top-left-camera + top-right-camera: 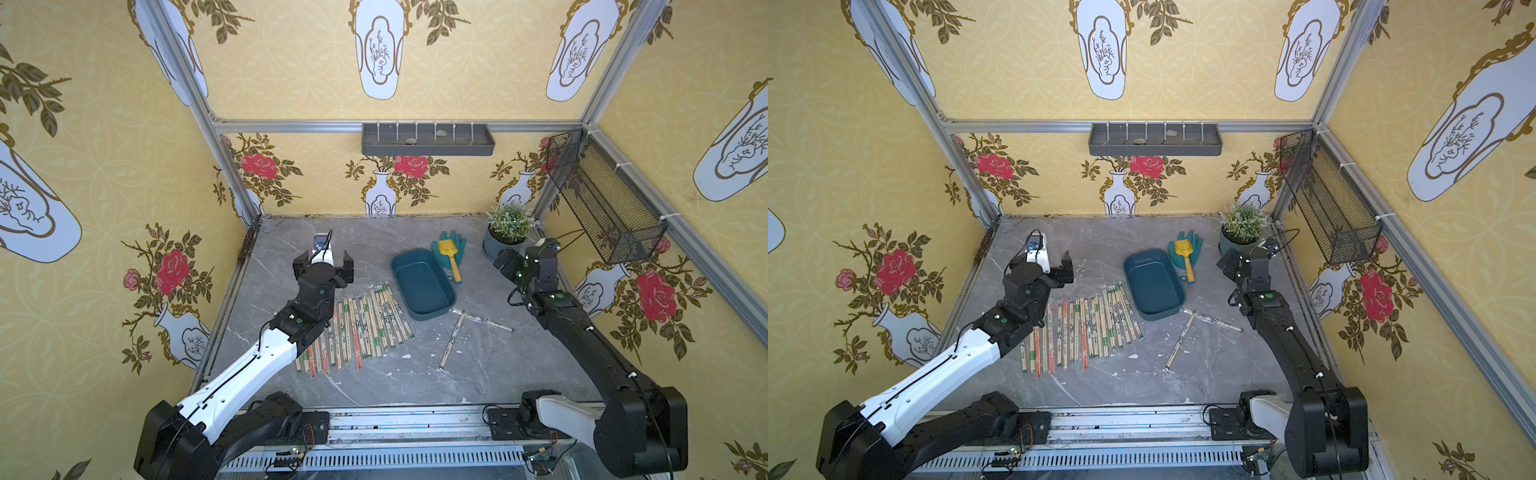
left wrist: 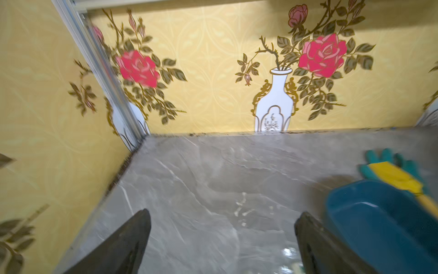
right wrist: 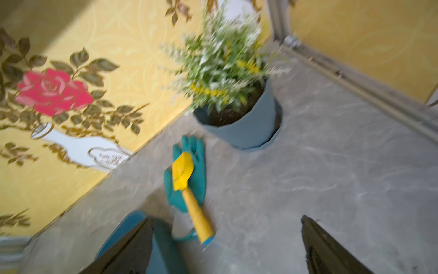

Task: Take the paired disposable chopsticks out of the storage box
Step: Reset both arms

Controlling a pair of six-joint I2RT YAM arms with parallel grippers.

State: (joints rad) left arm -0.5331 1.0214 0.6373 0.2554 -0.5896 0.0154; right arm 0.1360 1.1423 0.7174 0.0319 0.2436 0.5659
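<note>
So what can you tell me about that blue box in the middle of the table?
The storage box is a shallow, dark teal tub that looks like smooth plastic. It is rectangular with rounded corners and has a slightly shiny floor. It is empty and sits flat, right way up, turned a bit askew near the middle of the grey table. The chopsticks lie in a row close beside one long side. The green glove with the yellow shovel on it lies by the other.

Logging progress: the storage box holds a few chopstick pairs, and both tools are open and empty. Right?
No: both top views show the storage box empty, the chopstick pairs on the table beside it. Left tool and right tool are open, empty.
</note>
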